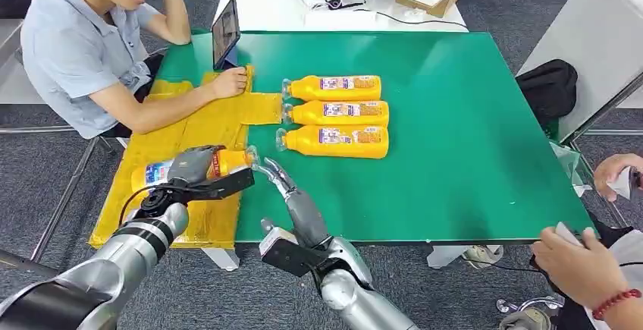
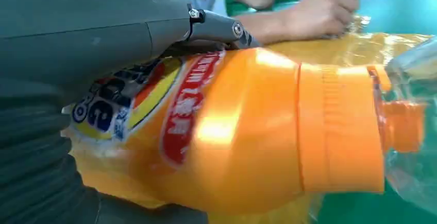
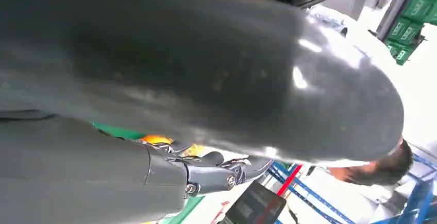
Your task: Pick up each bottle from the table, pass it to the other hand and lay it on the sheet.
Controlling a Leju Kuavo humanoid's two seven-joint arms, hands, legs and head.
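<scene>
The orange plastic bottle (image 1: 189, 169) lies lengthwise over the yellow sheet (image 1: 197, 129), clamped in our left hand (image 1: 193, 165); our right hand (image 1: 292, 197), fingers apart, sits just beside its cap.

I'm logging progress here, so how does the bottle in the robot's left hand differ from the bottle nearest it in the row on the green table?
The held bottle is gripped by the left hand over the yellow sheet; the nearest row bottle lies untouched on the green table. The held bottle is apart from the others, while the row bottle lies beside two more. Both are orange, labelled, on their sides, caps pointing opposite ways.
</scene>
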